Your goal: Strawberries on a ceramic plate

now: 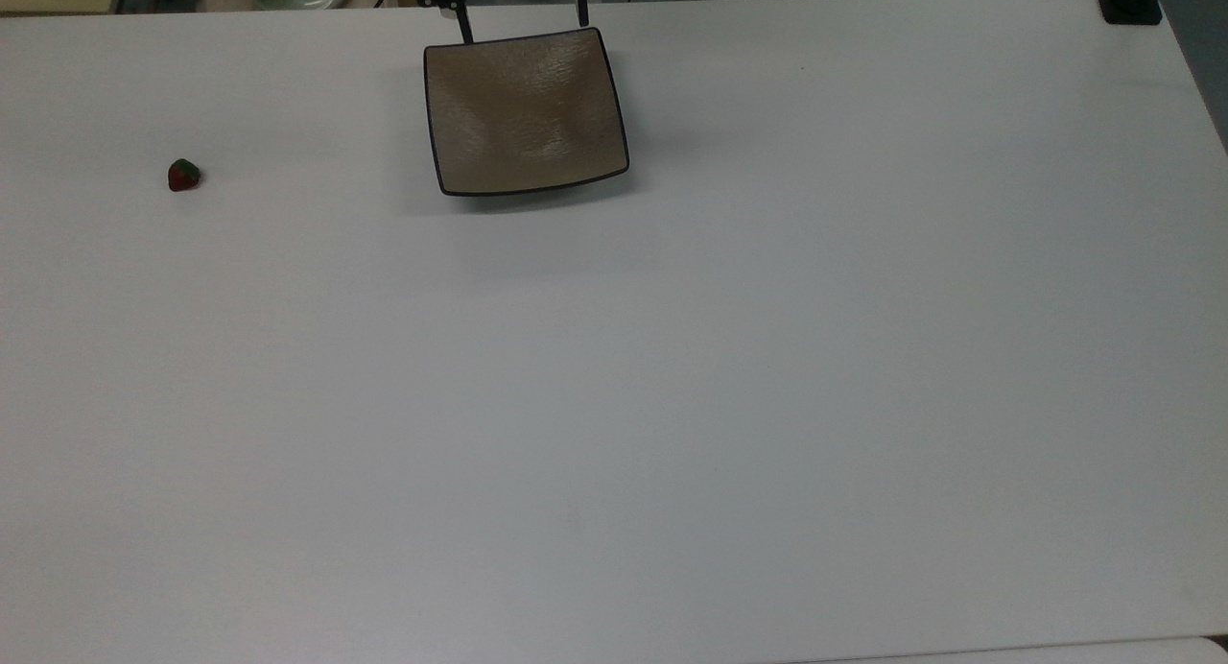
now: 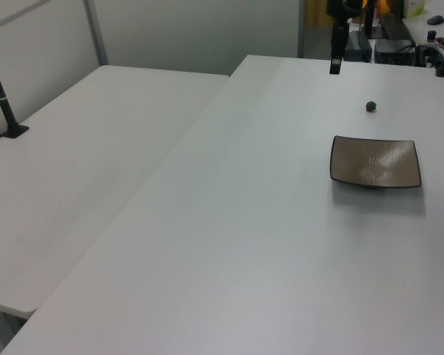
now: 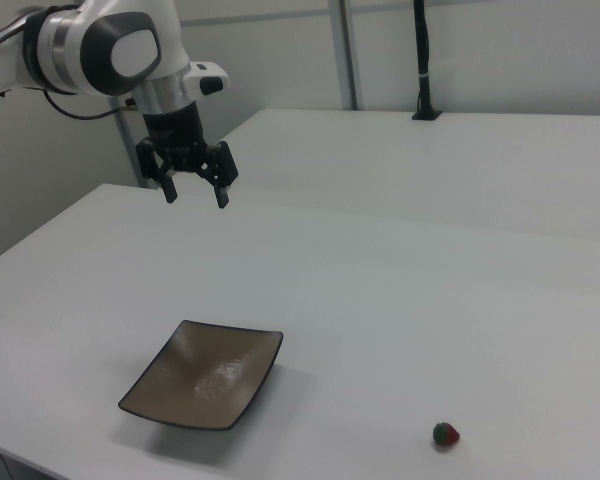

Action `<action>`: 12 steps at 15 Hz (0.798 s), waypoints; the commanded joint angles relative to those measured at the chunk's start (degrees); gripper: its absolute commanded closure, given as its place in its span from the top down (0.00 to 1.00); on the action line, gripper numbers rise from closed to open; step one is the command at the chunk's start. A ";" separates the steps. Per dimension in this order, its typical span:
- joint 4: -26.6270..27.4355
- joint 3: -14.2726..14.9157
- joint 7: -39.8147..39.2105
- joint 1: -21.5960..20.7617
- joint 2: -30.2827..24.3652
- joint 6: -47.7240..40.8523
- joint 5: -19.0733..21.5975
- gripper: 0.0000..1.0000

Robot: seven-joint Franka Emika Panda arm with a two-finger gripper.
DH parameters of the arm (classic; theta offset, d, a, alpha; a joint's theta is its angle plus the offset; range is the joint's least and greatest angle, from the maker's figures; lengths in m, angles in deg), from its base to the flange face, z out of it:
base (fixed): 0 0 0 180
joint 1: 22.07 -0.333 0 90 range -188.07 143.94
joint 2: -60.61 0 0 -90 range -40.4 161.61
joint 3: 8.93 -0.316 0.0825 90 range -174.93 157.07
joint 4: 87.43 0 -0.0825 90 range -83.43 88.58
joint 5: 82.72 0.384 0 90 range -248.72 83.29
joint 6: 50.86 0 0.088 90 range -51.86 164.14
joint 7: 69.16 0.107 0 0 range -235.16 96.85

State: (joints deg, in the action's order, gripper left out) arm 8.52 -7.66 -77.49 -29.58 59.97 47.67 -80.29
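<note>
Sitting nearest, right view: strawberry (image 3: 445,435) is lying alone on the white table (image 3: 400,300), close to the near edge, well apart from the plate (image 3: 202,374).
Plate: the square tan-brown dish is resting flat on the table, its corner coming close to the near edge in the right view; in the top view the plate (image 1: 526,111) is lying near the far edge of the table (image 1: 672,405), just below the fingertips.
Open room: the wide stretch of table beyond the plate and berry is lying bare in the right view, and most of the surface below the plate is lying bare in the top view.
Strawberry, other views: in the top view the strawberry (image 1: 183,175) is sitting far toward the top view's left, well apart from the plate; in the left view the strawberry (image 2: 371,106) is sitting beyond the plate (image 2: 374,162).
Gripper: the gripper (image 3: 194,189) is hanging in the air beyond the plate, clear of the table, its jaws standing wide apart and holding nothing.
Arm: the white arm (image 3: 100,50) is reaching in from the right view's upper left.
Differing views: the top view is catching just the two dark fingertips (image 1: 465,29) of the gripper (image 1: 524,23) at the far edge.
Neighbouring table: a second white table (image 2: 74,163) is standing alongside at the left view's left.
</note>
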 commanded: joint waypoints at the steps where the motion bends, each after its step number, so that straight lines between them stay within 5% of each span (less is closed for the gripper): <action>1: 1.08 0.22 1.03 -0.14 -0.51 1.84 0.74 1.00; 12: 1.70 0.22 0.95 -0.22 -0.42 2.01 0.74 1.00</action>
State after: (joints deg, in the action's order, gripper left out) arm 8.90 -7.63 -77.41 -29.57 60.03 47.69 -80.29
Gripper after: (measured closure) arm 0.000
